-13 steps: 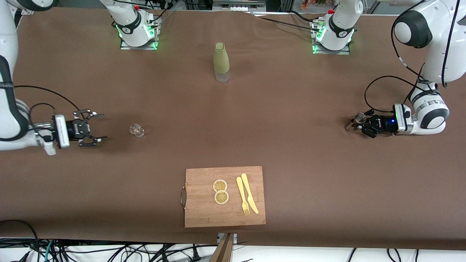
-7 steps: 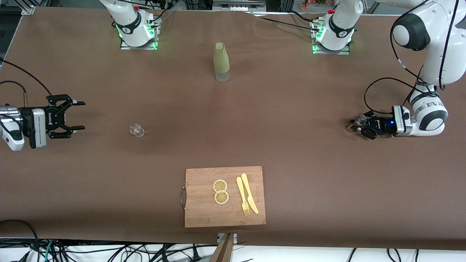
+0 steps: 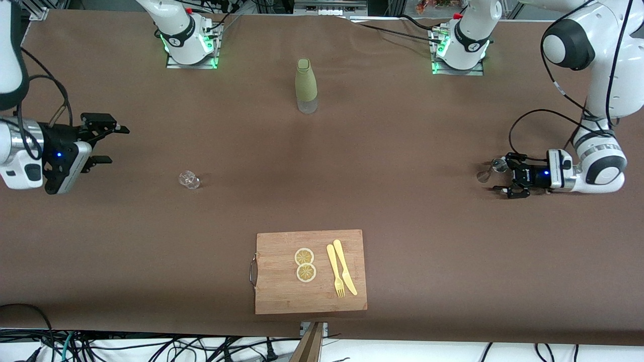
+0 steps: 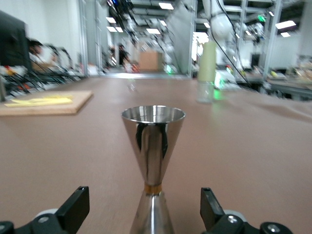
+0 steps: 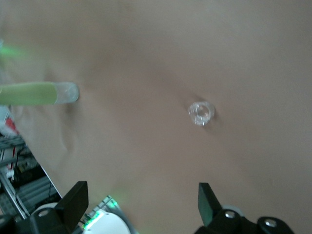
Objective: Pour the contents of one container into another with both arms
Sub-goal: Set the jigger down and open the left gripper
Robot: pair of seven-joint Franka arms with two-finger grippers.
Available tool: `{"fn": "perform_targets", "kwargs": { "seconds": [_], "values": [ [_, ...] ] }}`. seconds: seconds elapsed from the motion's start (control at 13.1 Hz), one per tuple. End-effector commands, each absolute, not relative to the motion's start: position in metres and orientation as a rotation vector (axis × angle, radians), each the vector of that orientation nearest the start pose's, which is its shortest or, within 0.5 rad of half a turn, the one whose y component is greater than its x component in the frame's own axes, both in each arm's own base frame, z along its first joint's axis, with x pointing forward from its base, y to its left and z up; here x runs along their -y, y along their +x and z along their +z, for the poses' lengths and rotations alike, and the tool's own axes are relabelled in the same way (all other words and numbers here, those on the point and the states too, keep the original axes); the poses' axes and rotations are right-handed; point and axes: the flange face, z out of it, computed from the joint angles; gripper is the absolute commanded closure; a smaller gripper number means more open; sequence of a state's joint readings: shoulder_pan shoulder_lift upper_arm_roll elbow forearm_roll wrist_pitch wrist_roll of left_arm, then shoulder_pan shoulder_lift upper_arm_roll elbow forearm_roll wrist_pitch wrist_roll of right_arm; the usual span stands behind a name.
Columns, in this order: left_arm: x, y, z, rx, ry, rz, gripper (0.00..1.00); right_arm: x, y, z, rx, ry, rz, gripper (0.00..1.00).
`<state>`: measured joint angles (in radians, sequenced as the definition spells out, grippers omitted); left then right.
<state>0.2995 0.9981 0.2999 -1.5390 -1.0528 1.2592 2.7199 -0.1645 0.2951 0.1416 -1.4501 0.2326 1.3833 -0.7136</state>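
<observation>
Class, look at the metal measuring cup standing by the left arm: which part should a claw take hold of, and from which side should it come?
Grip the metal measuring cup at its narrow waist, where the two cones meet. It stands upright on the table, so come in level from the side, as the open left claw is placed now. The wide rim would probably slip between the fingers.

We see a green bottle (image 3: 306, 85) w/ a clear base upright mid-table, toward the bases. Nearer the camera lies a wooden cutting board (image 3: 282, 296) w/ two lemon slices (image 3: 305, 265), plus a yellow fork (image 3: 335, 271) & knife (image 3: 344, 267) side by side.
</observation>
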Motion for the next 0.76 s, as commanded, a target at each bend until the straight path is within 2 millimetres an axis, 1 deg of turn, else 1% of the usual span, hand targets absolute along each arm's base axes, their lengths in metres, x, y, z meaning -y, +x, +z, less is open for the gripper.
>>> {"fn": "perform_targets", "kwargs": {
  "seconds": [0.0, 0.08, 0.15, 0.23, 0.31, 0.38, 0.46, 0.53, 0.61, 0.69],
  "values": [
    [-0.233, 0.575, 0.123, 1.577, 1.306, 0.775, 0.00, -0.013, 0.582, 0.515, 0.745, -2.773, 0.399, 0.00],
    [-0.244, 0.580, 0.136, 1.556, 1.379, 0.704, 0.00, -0.012, 0.575, 0.523, 0.721, -2.843, 0.420, 0.00],
    [-0.253, 0.584, 0.149, 1.511, 1.459, 0.639, 0.00, -0.011, 0.567, 0.527, 0.680, -2.896, 0.443, 0.00],
    [-0.260, 0.590, 0.166, 1.482, 1.528, 0.582, 0.00, -0.006, 0.561, 0.530, 0.627, -2.959, 0.459, 0.00],
    [-0.264, 0.599, 0.196, 1.520, 1.578, 0.493, 0.00, -0.004, 0.557, 0.534, 0.574, -3.033, 0.477, 0.00],
    [-0.264, 0.608, 0.224, 1.528, 1.649, 0.405, 0.00, -0.005, 0.553, 0.538, 0.533, -3.060, 0.464, 0.00],
    [-0.267, 0.609, 0.256, 1.467, 1.758, 0.313, 0.00, -0.005, 0.551, 0.539, 0.465, -3.082, 0.438, 0.00],
    [-0.265, 0.609, 0.281, 1.365, 1.865, 0.234, 0.00, -0.005, 0.548, 0.542, 0.339, -3.127, 0.330, 0.00],
    [-0.262, 0.611, 0.312, 1.271, 1.962, 0.191, 0.00, -0.005, 0.544, 0.544, 0.198, -3.152, 0.260, 0.00],
    [-0.247, 0.617, 0.345, 1.205, 2.039, 0.154, 0.00, -0.006, 0.541, 0.543, 0.150, -3.148, 0.256, 0.00]
  ]
}}
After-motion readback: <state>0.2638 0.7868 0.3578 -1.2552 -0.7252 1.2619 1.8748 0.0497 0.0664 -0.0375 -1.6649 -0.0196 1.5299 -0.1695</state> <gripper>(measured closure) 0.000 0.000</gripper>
